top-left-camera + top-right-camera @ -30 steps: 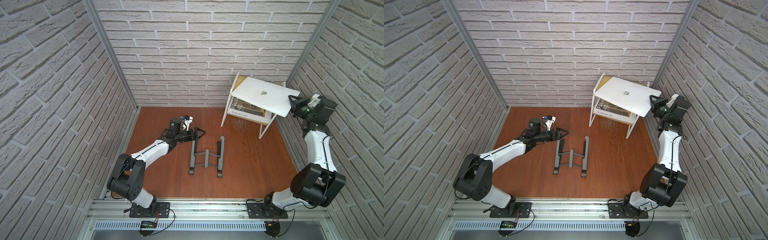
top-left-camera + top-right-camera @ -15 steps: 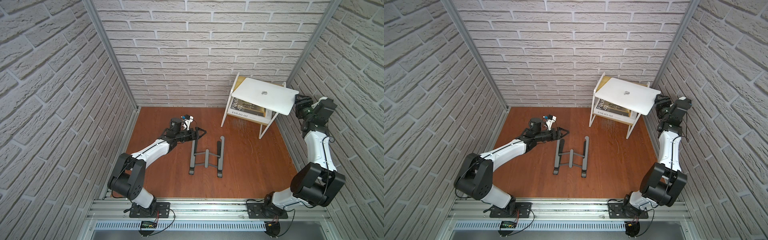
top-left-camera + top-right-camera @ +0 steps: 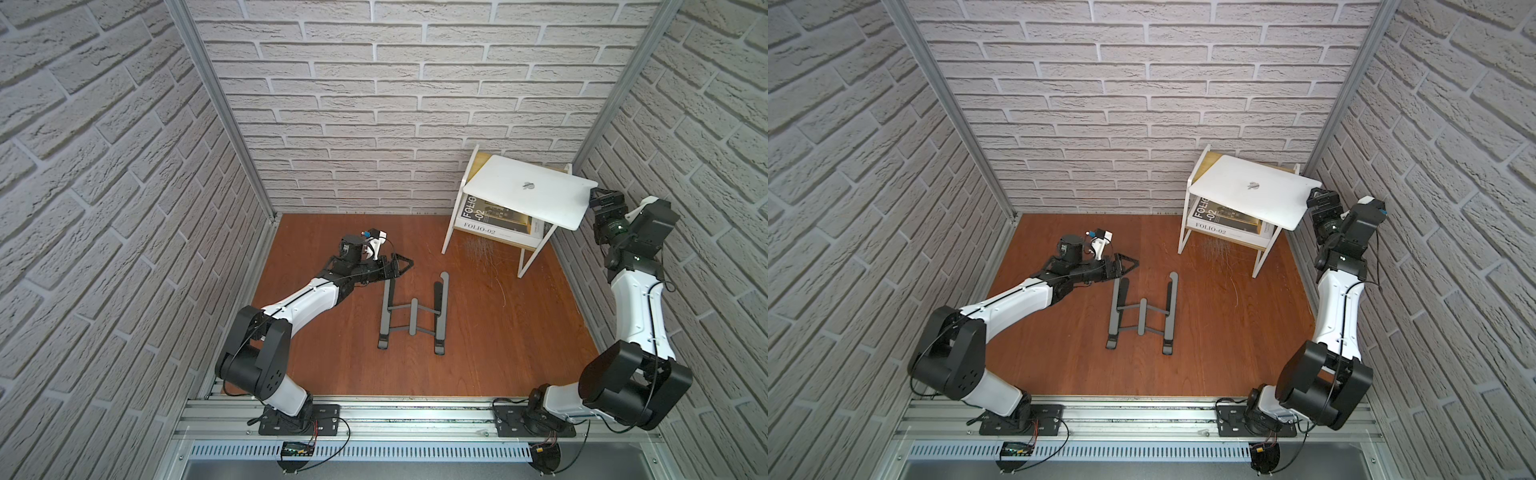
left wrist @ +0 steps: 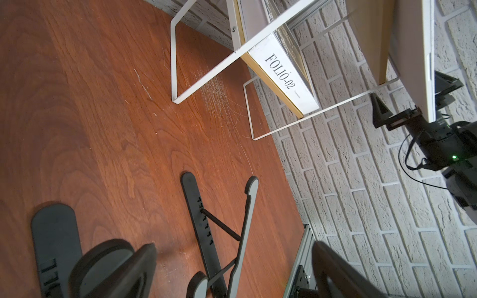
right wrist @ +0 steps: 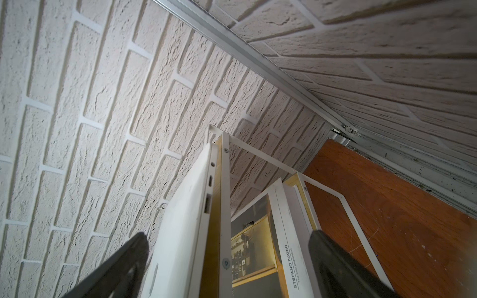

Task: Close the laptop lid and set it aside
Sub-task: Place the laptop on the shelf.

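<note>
Laptop closed atop the shelf.
I see the right gripper released beside it, the left gripper released near the stand.

In a top view the laptop lies shut on the top board of a white two-tier rack, the laptop lid facing up with its grey apple logo showing. A white "FOLIO-02" book lies on the tier below. The right gripper sits at the laptop's right edge. The left gripper hangs low by the dark grey folding laptop stand on the wooden tabletop.
</note>
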